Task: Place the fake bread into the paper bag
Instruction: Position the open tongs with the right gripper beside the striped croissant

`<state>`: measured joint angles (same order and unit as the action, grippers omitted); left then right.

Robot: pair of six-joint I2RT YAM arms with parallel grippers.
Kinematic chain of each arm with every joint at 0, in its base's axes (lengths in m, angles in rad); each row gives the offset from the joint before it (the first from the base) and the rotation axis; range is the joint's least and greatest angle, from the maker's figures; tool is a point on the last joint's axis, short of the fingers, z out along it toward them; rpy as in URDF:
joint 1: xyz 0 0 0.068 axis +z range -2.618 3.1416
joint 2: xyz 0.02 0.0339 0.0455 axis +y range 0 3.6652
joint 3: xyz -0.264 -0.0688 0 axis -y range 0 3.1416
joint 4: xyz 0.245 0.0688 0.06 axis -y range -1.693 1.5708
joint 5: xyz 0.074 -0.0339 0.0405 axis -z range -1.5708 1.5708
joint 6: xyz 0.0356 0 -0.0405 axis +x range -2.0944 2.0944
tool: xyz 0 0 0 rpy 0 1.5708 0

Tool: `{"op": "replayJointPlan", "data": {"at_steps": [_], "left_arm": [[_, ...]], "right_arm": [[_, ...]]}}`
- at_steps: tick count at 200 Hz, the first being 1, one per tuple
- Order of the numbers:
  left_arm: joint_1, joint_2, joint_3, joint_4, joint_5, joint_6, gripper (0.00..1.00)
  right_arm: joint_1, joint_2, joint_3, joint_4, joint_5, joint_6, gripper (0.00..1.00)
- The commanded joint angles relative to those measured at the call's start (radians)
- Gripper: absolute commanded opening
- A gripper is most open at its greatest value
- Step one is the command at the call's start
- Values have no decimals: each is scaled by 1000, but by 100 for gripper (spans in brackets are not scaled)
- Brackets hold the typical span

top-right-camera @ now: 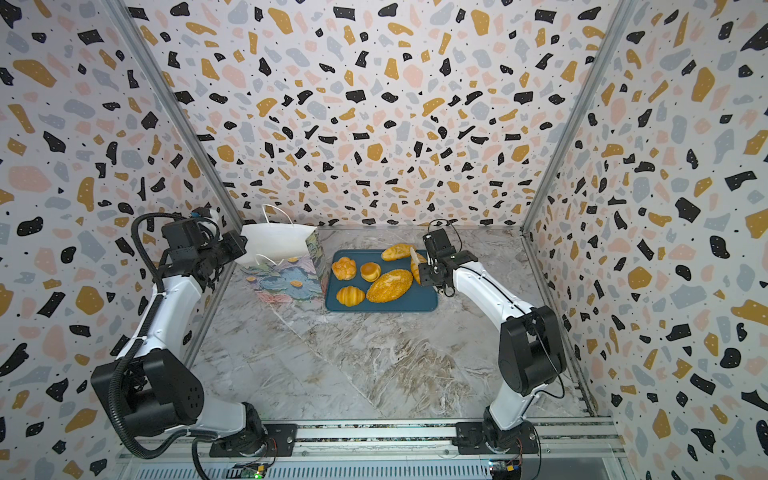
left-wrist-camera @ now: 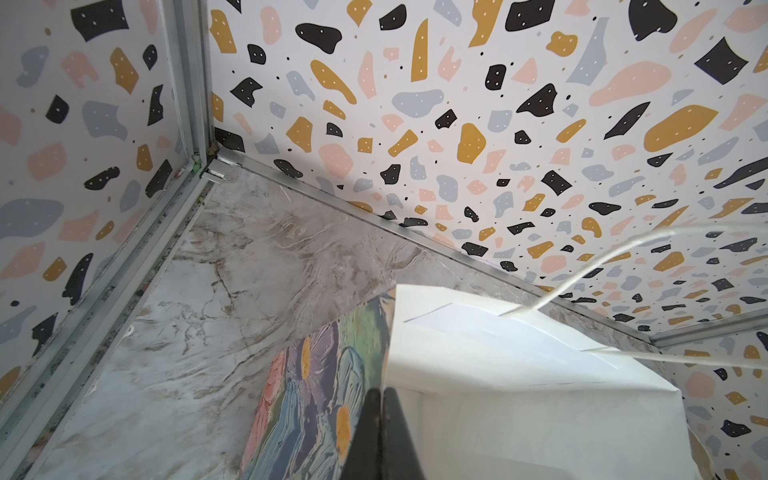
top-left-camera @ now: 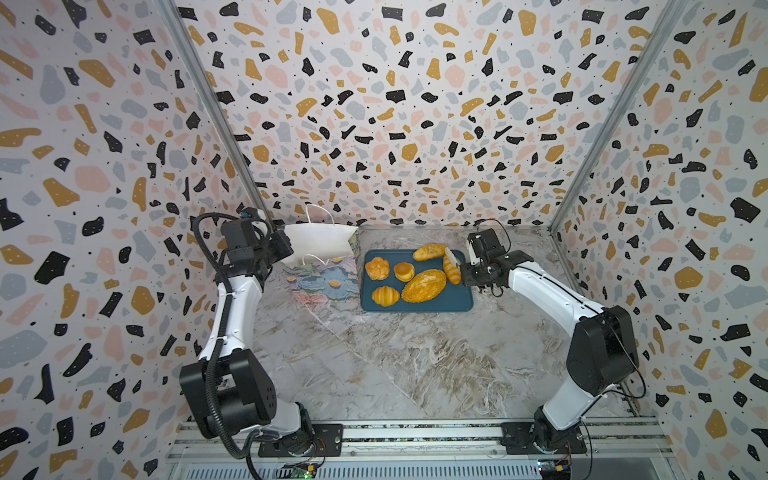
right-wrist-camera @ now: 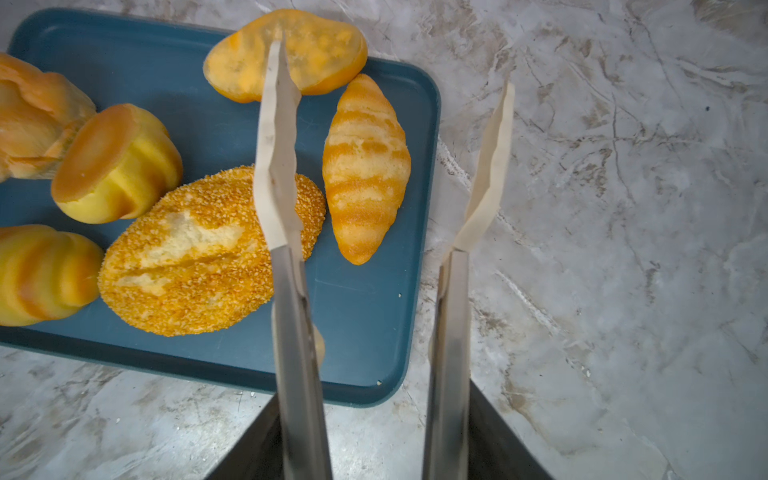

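The paper bag [top-left-camera: 324, 282] stands at the back left with its white inside [top-right-camera: 278, 245] showing. My left gripper [left-wrist-camera: 380, 395] is shut on the bag's side rim, also seen in a top view [top-left-camera: 286, 245]. Several fake breads lie on a dark blue tray [top-left-camera: 415, 306]: a seeded loaf [top-left-camera: 424, 285], a croissant [top-left-camera: 385, 296], a round bun [top-left-camera: 404, 271], a knotted roll [top-left-camera: 377, 268], a long roll [top-left-camera: 429, 252]. My right gripper [right-wrist-camera: 392, 64] is open, its long cream-tipped fingers [right-wrist-camera: 276, 137] either side of a ridged roll [right-wrist-camera: 365, 166], touching nothing.
The tray [right-wrist-camera: 365, 299] sits just right of the bag on the marble tabletop [top-left-camera: 395, 365]. The back wall and its metal rail run close behind the bag [left-wrist-camera: 457, 245]. A white cord handle [left-wrist-camera: 602, 266] sticks up from the bag's rim.
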<state>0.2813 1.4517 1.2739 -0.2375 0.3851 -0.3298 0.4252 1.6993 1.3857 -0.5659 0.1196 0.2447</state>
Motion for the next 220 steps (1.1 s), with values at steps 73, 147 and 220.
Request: {"op": "replayJointPlan", "data": {"at_steps": [73,147,220], "left_arm": [[6,-7,-11,41,31,-9,0],[7,-10,-15,45,32,-12,0],[7,-10,-15,45,30,-11,0]], "right_arm": [[-6,104,147,-89,-7,-25,60],[-8,178,215,-135,-6,-37,61],[-8,217,236,-156,26,-45,62]]}}
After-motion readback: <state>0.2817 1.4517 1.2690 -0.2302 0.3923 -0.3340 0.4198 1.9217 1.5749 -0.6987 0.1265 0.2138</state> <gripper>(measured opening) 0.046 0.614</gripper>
